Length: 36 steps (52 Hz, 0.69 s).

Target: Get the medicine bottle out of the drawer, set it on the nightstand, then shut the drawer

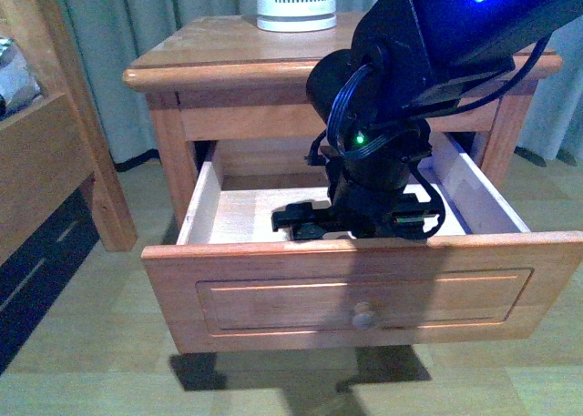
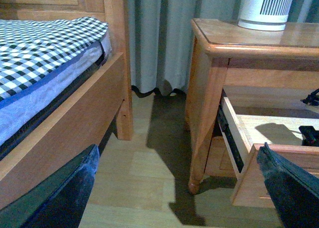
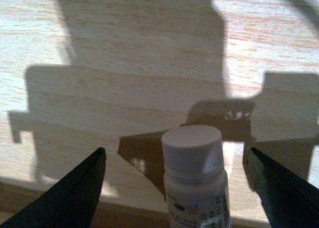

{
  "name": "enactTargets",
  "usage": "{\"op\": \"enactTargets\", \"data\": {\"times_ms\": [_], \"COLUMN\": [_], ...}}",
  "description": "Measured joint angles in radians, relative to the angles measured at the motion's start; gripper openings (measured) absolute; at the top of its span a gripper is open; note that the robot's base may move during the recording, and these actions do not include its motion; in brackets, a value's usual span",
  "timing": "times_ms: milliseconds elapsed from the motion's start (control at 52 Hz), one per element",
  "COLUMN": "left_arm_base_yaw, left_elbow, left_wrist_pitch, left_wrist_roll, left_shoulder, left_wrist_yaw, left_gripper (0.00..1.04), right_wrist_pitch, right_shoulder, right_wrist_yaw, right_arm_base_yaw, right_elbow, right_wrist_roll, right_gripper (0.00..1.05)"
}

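The nightstand (image 1: 209,56) has its tall drawer (image 1: 273,289) pulled out, with its round knob (image 1: 364,318) facing me. My right gripper (image 1: 355,223) reaches down into the drawer. In the right wrist view the white medicine bottle (image 3: 195,178) stands upright on the drawer floor between the open fingers (image 3: 75,198) of my right gripper (image 3: 177,150), touching neither. In the front view the gripper hides the bottle. My left gripper (image 2: 179,148) is open and empty, high over the floor to the left of the nightstand (image 2: 249,38) and drawer (image 2: 249,133).
A white slatted appliance (image 1: 296,2) stands at the back of the nightstand top. A wooden bed frame (image 1: 55,161) with a checked mattress (image 2: 45,53) is on the left. Grey curtains (image 2: 159,38) hang behind. Wood floor (image 2: 149,178) lies between bed and nightstand.
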Motion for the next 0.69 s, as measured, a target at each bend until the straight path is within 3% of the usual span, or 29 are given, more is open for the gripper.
{"op": "enactTargets", "data": {"times_ms": [308, 519, 692], "left_arm_base_yaw": [0.000, 0.000, 0.000], "left_elbow": [0.000, 0.000, 0.000], "left_wrist_pitch": [0.000, 0.000, 0.000], "left_wrist_roll": [0.000, 0.000, 0.000], "left_shoulder": [0.000, 0.000, 0.000], "left_wrist_yaw": [0.000, 0.000, 0.000], "left_gripper": [0.98, 0.98, 0.98], "right_wrist_pitch": [0.026, 0.102, 0.313], "right_shoulder": [0.003, -0.022, -0.083], "right_wrist_yaw": [-0.003, 0.000, 0.030], "right_arm_base_yaw": [-0.017, -0.017, -0.009], "right_elbow": [-0.011, -0.061, -0.156], "right_wrist_roll": [0.009, 0.009, -0.051], "right_gripper": [0.32, 0.30, 0.30]}}
